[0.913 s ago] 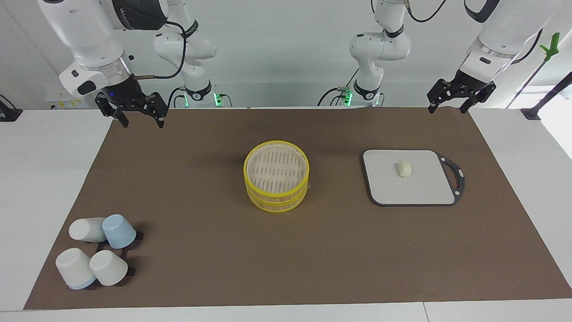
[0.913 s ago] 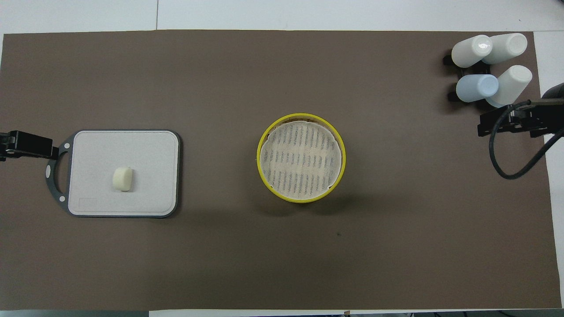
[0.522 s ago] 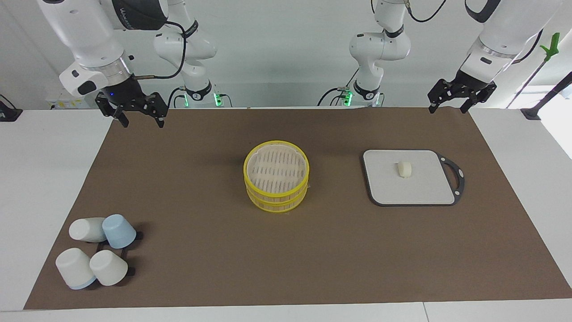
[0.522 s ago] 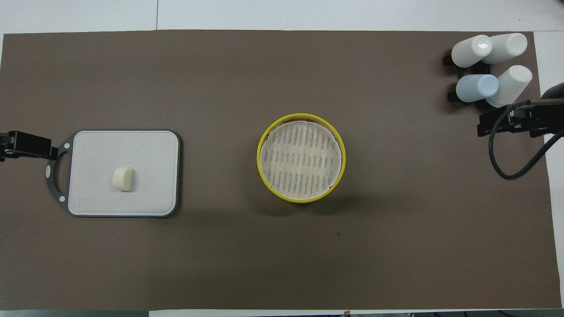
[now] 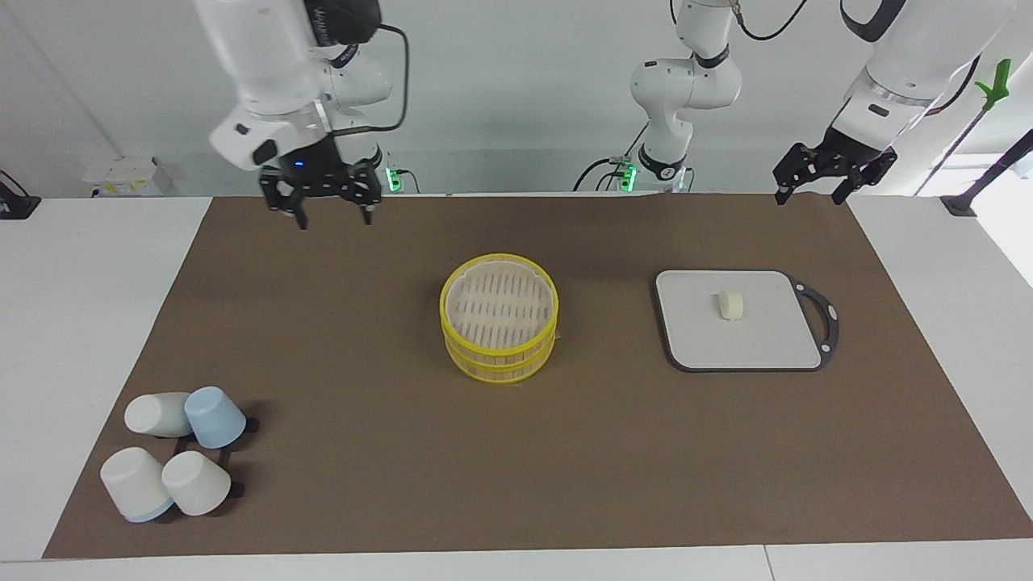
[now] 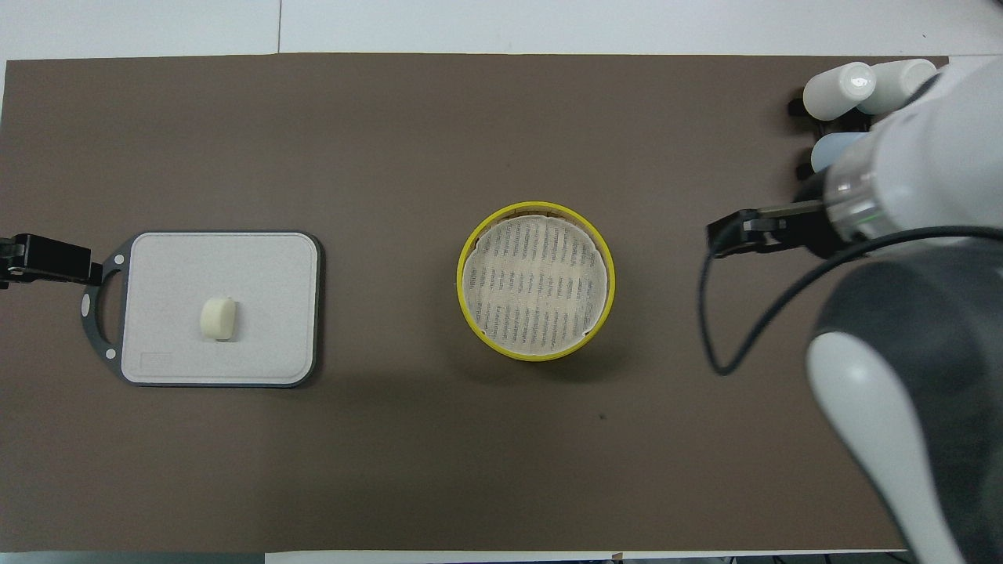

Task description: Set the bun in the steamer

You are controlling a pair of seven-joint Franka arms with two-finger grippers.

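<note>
The bun is a small cream-white lump lying on the grey board, toward the left arm's end of the table; it also shows in the overhead view. The steamer, with yellow rims and two tiers, stands mid-table with nothing in it; it shows in the overhead view too. My right gripper hangs open and empty in the air over the brown mat, between the steamer and the right arm's end. My left gripper waits open and empty over the mat's edge near the board's handle.
The board has a dark handle loop pointing to the left arm's end. Several white and blue cups lie on a black rack at the right arm's end, farther from the robots; my right arm partly covers them in the overhead view.
My right arm has swung from the right arm's end of the mat toward the middle, closer to the steamer. The left arm, bun and steamer have not moved.
</note>
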